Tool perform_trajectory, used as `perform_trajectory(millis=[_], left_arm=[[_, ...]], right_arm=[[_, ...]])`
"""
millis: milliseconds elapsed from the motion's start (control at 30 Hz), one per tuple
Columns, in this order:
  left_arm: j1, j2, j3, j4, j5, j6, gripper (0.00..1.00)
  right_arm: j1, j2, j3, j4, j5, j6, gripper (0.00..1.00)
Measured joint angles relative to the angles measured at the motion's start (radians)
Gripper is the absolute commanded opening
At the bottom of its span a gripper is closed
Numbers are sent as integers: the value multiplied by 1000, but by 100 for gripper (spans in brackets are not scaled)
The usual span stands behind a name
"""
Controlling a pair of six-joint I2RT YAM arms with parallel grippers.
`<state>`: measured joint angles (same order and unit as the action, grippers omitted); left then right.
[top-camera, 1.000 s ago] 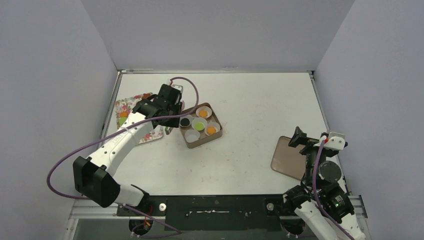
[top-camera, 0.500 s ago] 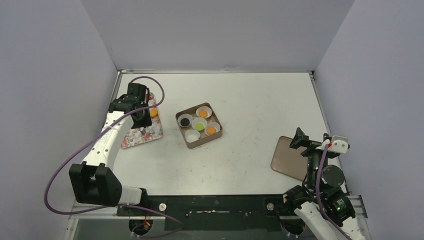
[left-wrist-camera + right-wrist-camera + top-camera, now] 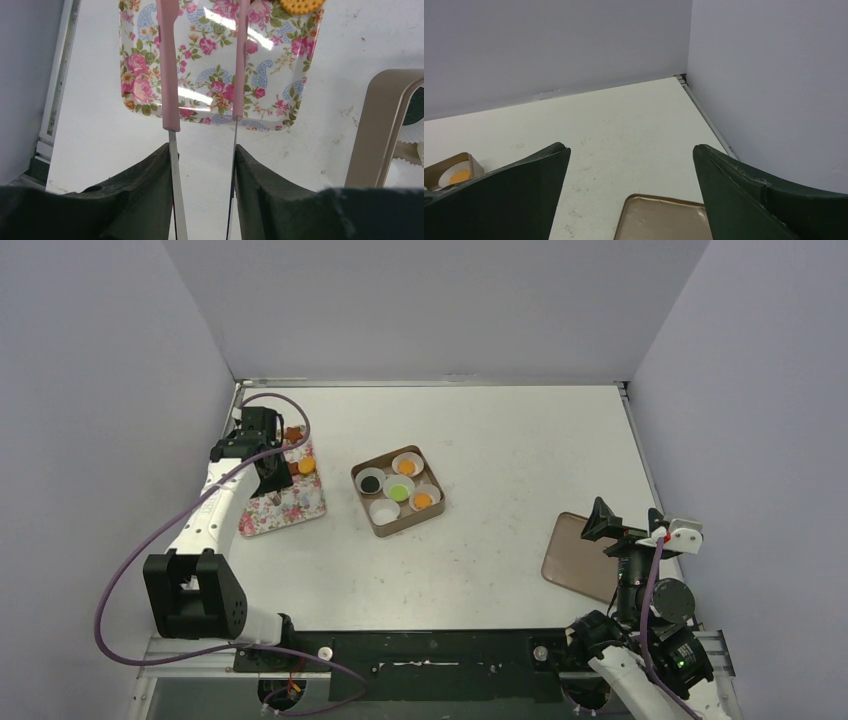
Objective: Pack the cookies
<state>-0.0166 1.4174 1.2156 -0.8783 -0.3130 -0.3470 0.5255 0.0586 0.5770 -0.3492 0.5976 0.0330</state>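
Observation:
My left gripper [image 3: 262, 445] is shut on a pair of pink-tipped tongs [image 3: 170, 75] and hovers over the left part of a floral tray [image 3: 290, 502]. The tong arms [image 3: 239, 60] stand apart with nothing between them. Cookies lie on the tray: an orange one [image 3: 307, 466] and brown ones [image 3: 293, 434]. The orange cookie [image 3: 301, 5] shows at the top of the left wrist view. A tan box [image 3: 410, 523] holds white paper cups with a dark cookie [image 3: 371, 482], a green one [image 3: 399, 492] and two orange ones [image 3: 407, 467]. One cup [image 3: 384, 511] is empty. My right gripper [image 3: 630, 525] is open and holds nothing.
A tan lid [image 3: 578, 556] lies at the right, just ahead of my right gripper [image 3: 630, 155], and its far rim shows in the right wrist view. The box edge [image 3: 385, 125] stands right of the tray. Grey walls close in on three sides.
My left arm swung left from the box to the floral tray, carrying the tongs, and the tong arms have spread a little. The right arm shifted slightly toward the near edge.

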Motion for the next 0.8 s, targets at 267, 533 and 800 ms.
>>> perform_trajectory(millis=[267, 533, 800], left_arm=[[2, 54, -10, 71, 13, -10, 46], [5, 108, -10, 120, 32, -13, 47], [5, 148, -11, 142, 37, -13, 46]], right_arm=[[1, 0, -2, 5, 0, -4, 100], [1, 0, -2, 5, 0, -8, 100], [1, 0, -3, 6, 0, -16, 100]])
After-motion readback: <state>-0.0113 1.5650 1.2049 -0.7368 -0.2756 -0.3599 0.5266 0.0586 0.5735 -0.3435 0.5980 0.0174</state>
